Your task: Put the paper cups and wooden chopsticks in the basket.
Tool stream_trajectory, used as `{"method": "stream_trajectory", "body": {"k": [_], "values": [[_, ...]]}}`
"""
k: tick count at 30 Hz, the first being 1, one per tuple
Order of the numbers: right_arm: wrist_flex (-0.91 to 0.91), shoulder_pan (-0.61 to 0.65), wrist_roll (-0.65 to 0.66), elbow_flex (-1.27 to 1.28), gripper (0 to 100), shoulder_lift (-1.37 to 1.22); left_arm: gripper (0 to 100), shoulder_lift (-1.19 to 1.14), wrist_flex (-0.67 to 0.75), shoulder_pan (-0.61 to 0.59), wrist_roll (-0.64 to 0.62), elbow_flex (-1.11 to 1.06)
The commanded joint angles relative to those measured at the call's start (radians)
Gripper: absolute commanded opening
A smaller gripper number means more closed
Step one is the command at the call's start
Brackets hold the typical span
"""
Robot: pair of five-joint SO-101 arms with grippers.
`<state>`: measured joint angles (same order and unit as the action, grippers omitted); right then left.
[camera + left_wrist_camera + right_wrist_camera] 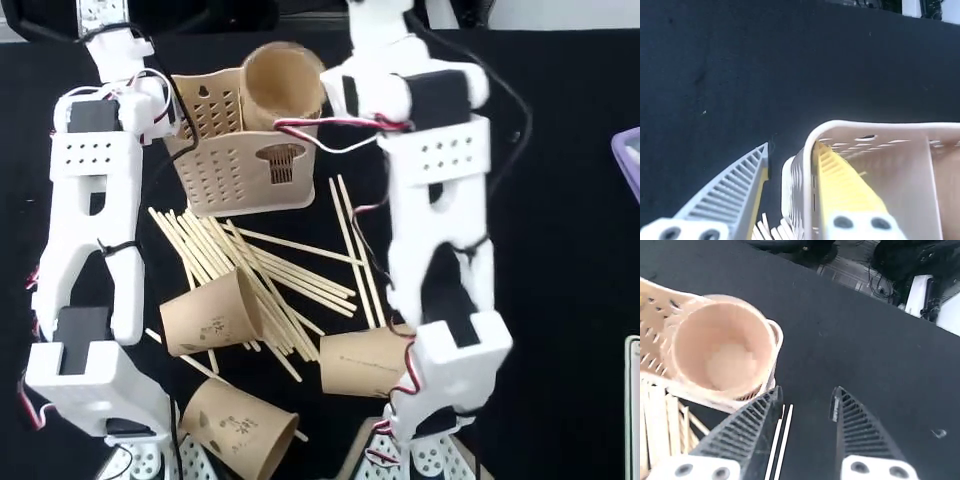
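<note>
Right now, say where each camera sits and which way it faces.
High view: fixed above, looking down on the table; left arm and right arm show.
Left wrist view: on the left arm, looking along the open left end effector, which straddles the basket wall.
Right wrist view: on the right arm, looking past the open right end effector at the paper cup in the basket.
Shared: all show the basket.

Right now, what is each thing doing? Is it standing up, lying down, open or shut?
Basket: upright, with one cup inside.
Cup in the basket: mouth up.
Three other cups: lying on their sides on the table.
Chopsticks: scattered flat on the table.
Left tool: open, straddling the basket's wall.
Right tool: open, holding nothing.
</note>
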<state>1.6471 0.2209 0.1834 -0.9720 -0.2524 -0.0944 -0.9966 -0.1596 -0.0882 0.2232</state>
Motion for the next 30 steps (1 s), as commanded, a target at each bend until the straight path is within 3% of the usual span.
{"method": "stream_trajectory", "body": {"k": [1,5,12,16,19,30], "values": [[0.083,-0.015,0.012,-0.077,16.9,0.113,15,0.014,0.118,-0.015,-0.003,0.024],[0.115,-0.041,0.012,-0.056,16.9,0.191,15,0.014,0.164,-0.015,-0.003,0.024],[0.112,-0.071,0.040,0.068,16.9,0.242,15,0.021,0.115,-0.018,-0.003,0.033],[0.114,-0.072,0.040,0.125,16.9,0.242,26,0.025,0.064,-0.016,-0.005,0.033],[0.114,-0.071,0.037,0.177,16.9,0.260,25,0.034,0.051,-0.025,-0.005,0.045],[0.002,-0.071,0.041,0.664,16.9,0.564,24,0.288,-0.106,-0.045,-0.005,0.105]]}}
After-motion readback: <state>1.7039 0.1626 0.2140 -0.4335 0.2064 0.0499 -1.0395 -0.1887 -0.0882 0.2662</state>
